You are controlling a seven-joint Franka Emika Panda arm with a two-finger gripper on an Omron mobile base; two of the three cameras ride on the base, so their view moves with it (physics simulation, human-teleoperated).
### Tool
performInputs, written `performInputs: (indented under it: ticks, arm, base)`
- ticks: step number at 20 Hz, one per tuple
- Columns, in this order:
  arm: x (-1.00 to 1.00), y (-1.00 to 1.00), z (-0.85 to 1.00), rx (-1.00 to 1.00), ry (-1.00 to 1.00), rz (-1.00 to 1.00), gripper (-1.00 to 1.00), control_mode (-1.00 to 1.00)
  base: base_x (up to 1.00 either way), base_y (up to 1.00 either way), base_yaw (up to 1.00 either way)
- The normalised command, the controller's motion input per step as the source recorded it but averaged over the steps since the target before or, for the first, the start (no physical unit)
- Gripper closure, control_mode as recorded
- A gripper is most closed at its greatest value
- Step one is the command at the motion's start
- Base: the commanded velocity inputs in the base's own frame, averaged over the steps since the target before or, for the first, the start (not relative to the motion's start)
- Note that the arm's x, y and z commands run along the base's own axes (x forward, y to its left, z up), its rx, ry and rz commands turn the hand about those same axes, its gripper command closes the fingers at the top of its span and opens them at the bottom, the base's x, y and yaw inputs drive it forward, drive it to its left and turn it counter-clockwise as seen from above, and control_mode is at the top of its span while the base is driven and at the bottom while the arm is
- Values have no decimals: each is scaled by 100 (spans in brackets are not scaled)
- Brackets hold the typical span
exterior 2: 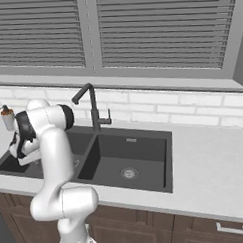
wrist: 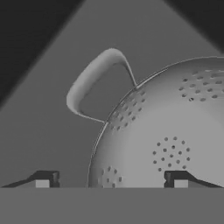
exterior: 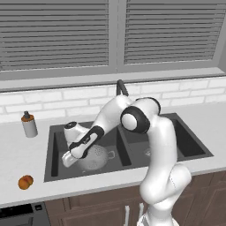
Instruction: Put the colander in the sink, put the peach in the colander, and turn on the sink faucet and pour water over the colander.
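Colander (exterior: pixel 98 158) sits in the left basin of the sink (exterior: pixel 190 145), nothing inside it. Hand (wrist: pixel 111 179) hovers over its rim, fingers spread apart, gripping nothing. Peach (exterior: pixel 25 182) sits on the tabletop (exterior: pixel 22 154).

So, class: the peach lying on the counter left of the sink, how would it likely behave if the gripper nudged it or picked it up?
The peach looks round, so a nudge would probably roll it along the flat counter. It is much smaller than the colander, so likely light. Its rounded sides may slip from flat fingers unless gripped across the middle.
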Motion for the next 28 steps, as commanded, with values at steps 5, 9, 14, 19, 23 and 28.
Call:
performInputs:
  ticks: [5,9,14,19,23,28]
  arm:
    - [-51,7,70,0,-12,0,-100,-100]
    - [-61,7,81,8,-8,0,-100,-100]
    - [-78,7,62,26,-2,-3,-100,-100]
    - [-65,14,63,43,-1,-12,-100,-100]
    - [-39,24,66,42,9,-16,-100,-100]
    - [-46,49,26,27,9,-18,-100,-100]
  base:
    - [0,0,0]
    - [0,0,0]
    - [0,0,0]
    - [0,0,0]
    - [0,0,0]
    - [0,0,0]
